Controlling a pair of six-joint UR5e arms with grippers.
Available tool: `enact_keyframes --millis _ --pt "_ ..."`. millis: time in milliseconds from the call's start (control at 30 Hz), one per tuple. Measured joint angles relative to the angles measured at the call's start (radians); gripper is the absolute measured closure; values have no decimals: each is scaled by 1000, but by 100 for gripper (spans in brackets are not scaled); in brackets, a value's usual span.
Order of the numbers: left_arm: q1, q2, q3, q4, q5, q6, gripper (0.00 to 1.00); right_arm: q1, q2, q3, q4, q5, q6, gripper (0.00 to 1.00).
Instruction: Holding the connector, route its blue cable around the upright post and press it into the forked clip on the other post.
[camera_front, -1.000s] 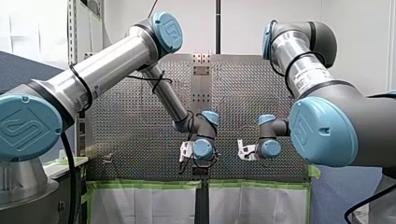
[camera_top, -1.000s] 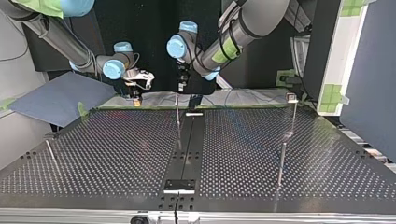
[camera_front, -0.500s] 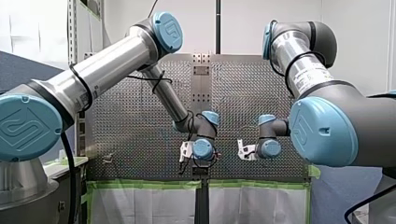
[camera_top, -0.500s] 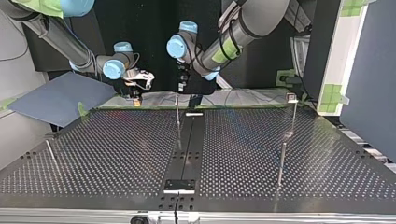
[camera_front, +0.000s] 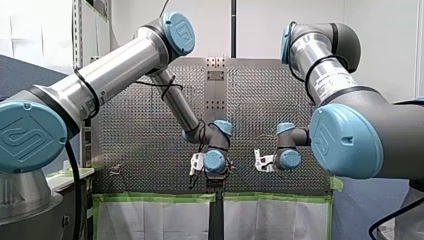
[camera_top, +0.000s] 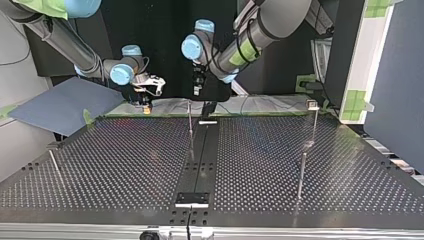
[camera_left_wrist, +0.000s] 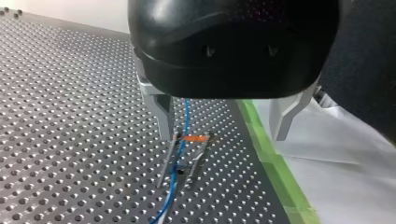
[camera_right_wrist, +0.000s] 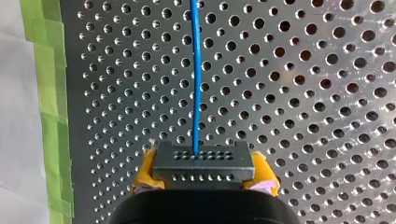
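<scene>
Blue cable (camera_right_wrist: 196, 70) — far end cut off by frame edge.

connector (camera_right_wrist: 203, 161) in my right gripper (camera_right_wrist: 204, 173), cable (camera_right_wrist: 196, 70) ahead

Table (camera_right_wrist: 327, 100) is shiny metal, blue cable (camera_right_wrist: 196, 70) glossy, connector (camera_right_wrist: 204, 165) matt plastic.

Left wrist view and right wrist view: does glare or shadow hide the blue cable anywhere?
Left wrist view: no; the blue cable stands out against the evenly lit table under my left end effector. Right wrist view: no glare either; it shows plainly all the way up from the connector.
</scene>
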Motion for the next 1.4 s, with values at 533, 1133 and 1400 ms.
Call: enact_keyframes --millis 533,1133,1400 --pt "20 121 -137 127 51 -75 0 0 0 0 1 0 -1 62" --pt "29 287 -303 293 47 -240 0 1 0 0 -2 0 0 62" --pt "31 349 -365 351 47 -271 0 1 1 0 -3 0 0 62"
